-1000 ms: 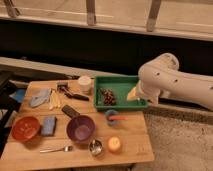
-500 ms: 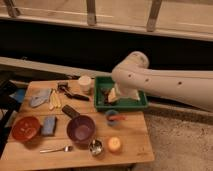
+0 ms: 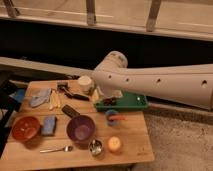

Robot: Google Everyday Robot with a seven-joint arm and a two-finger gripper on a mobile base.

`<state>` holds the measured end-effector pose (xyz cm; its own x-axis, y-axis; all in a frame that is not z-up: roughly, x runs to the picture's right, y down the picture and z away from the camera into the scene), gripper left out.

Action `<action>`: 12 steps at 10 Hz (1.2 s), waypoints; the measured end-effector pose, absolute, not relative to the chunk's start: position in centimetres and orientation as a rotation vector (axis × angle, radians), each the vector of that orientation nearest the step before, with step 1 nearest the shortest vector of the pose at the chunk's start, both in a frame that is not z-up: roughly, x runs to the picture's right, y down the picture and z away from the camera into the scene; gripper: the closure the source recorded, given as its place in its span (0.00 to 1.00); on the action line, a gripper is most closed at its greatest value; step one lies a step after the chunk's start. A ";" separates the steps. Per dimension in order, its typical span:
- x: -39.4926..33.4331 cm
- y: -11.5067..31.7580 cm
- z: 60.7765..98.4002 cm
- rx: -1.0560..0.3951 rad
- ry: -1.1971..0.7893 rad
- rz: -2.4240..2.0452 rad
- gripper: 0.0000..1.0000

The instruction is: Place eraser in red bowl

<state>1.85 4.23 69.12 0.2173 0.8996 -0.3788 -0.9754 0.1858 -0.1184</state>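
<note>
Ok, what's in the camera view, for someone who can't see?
A white robot arm reaches in from the right, its gripper hanging at the left end of a green tray on a wooden table. The dark eraser lies by the purple bowl; the red bowl sits far left.

**Robot arm** (image 3: 160, 82). A thick, smooth tubular link is shown, finished throughout in off-white. One end is closed by a rounded, dome-like cap (lit slightly paler on its upper side), and the tube is seen to widen gradually away from that cap. A single row of small, dark, round holes is set along the flank of the link. The gripper (image 3: 102, 96) is marked just beneath the capped end, over the left end of the green tray (image 3: 135, 105). Only a pale, wedge-shaped part of it can be made out.
</note>
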 end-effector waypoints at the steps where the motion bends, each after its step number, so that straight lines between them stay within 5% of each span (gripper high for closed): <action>1: 1.7 4.2 69.1 -0.369 0.242 1.337 0.20; 5: -1.1 4.5 70.2 -0.423 0.205 1.248 0.20; 12: -17.0 3.1 73.5 -0.548 0.044 1.016 0.20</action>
